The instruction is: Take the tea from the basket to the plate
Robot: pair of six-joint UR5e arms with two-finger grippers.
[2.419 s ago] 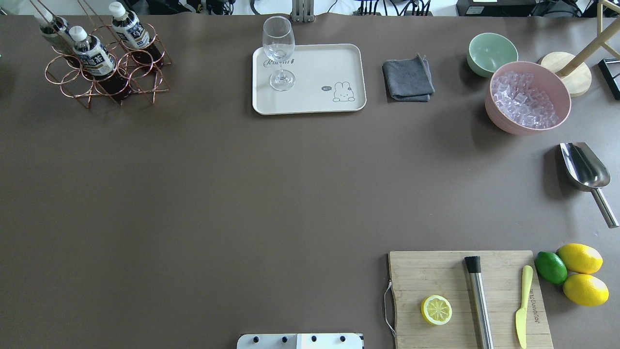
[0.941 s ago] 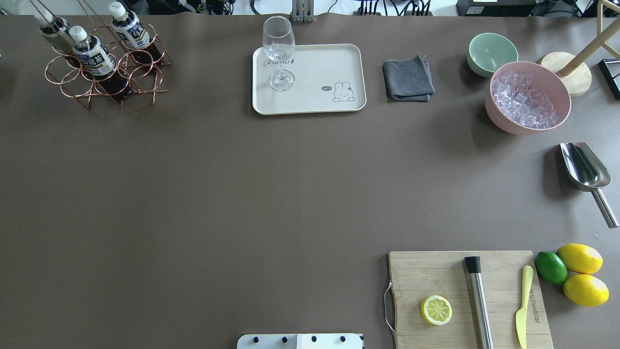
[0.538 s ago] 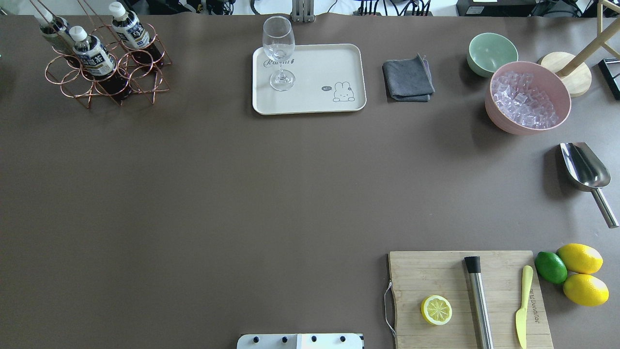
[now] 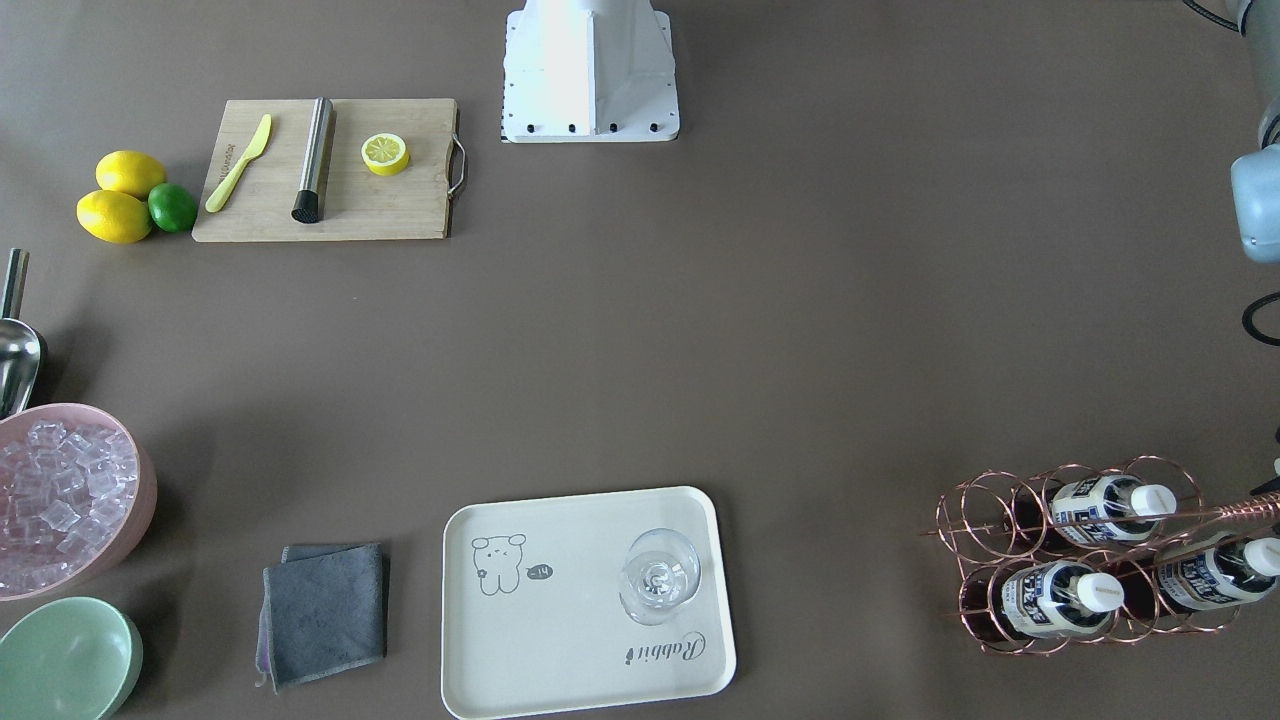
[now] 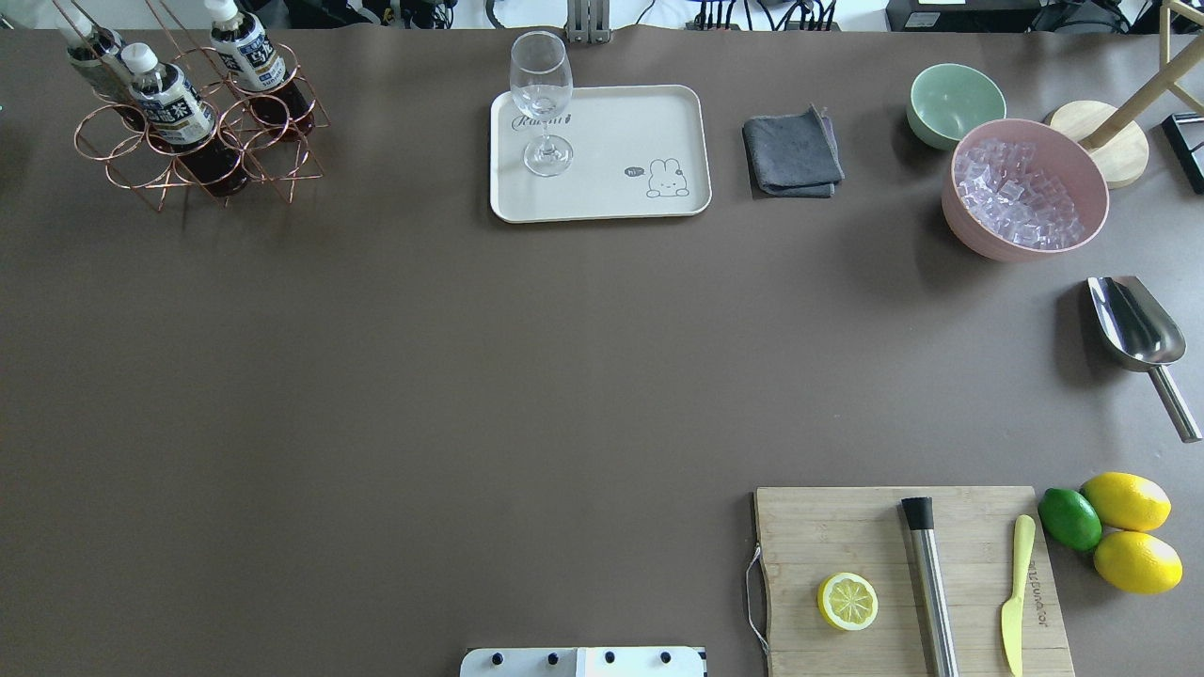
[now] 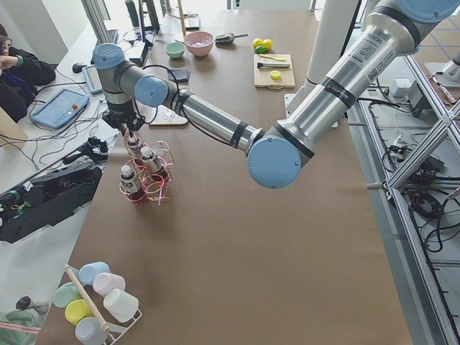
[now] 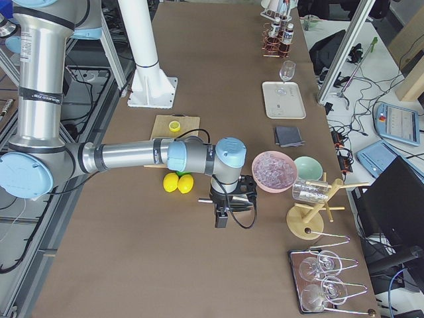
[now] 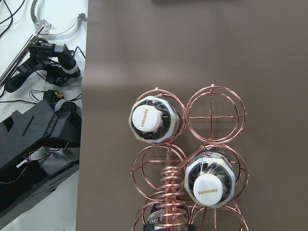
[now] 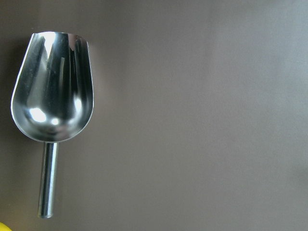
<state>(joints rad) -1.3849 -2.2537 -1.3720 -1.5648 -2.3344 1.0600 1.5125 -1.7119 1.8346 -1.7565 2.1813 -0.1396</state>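
Note:
The copper wire basket [image 5: 275,155] stands at the table's far left corner and holds three tea bottles: one in front [image 5: 162,89], one to its right [image 5: 243,47], one behind [image 5: 89,52]. The left wrist view looks straight down on the basket [image 8: 215,117], its twisted handle [image 8: 171,185] and two white caps [image 8: 149,120]. In the exterior left view my left gripper [image 6: 128,129] is at the top of the handle; it is shut on it. The cream plate [image 5: 621,122] lies at the far middle. My right gripper [image 7: 222,215] hangs over the metal scoop [image 9: 53,91]; I cannot tell its state.
A wine glass [image 5: 543,103] stands on the plate's left part. A grey cloth [image 5: 792,155], a green bowl [image 5: 955,102] and a pink bowl of ice [image 5: 1023,193] lie to its right. A cutting board [image 5: 912,574] with a lemon half, lemons and a lime are near right.
In the last half second the basket with its three bottles has shifted a little toward the far left corner in the overhead view. Nothing else has moved.

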